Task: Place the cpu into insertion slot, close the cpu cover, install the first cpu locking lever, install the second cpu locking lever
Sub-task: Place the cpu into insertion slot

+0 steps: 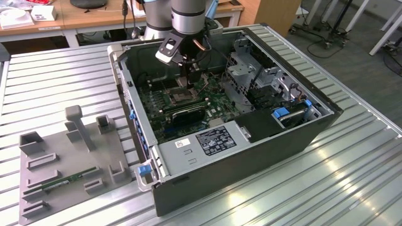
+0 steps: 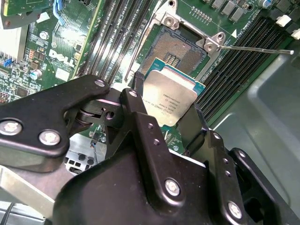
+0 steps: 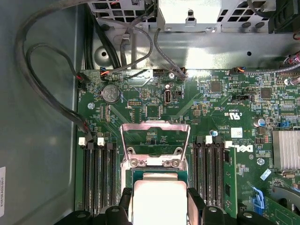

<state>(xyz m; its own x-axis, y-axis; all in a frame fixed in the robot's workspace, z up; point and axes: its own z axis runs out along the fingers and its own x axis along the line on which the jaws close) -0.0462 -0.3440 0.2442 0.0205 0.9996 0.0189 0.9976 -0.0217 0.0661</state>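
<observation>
My gripper (image 2: pixel 168 97) is shut on the cpu (image 2: pixel 169 99), a square chip with a silvery top pinched by two opposite edges between the black fingers (image 2: pixel 140 110). The chip hangs just above the green motherboard, beside the open insertion slot (image 2: pixel 180 48), whose dark pin field is bare. In the first wrist view the cpu (image 3: pixel 159 199) sits in my gripper (image 3: pixel 159 202), and the cpu cover (image 3: pixel 156 124) stands raised beyond it. A thin locking lever (image 2: pixel 255 48) juts out from the slot's corner. In the exterior view my gripper (image 1: pixel 186 79) reaches down into the case over the insertion slot (image 1: pixel 180 97).
Long black memory slots (image 3: pixel 98 173) flank the socket on both sides. Cables (image 3: pixel 42 70) loop along the case wall. A drive cage (image 1: pixel 251 80) and power supply (image 1: pixel 207 141) crowd the case. A grey fixture tray (image 1: pixel 69 155) lies on the slatted table at the exterior view's left.
</observation>
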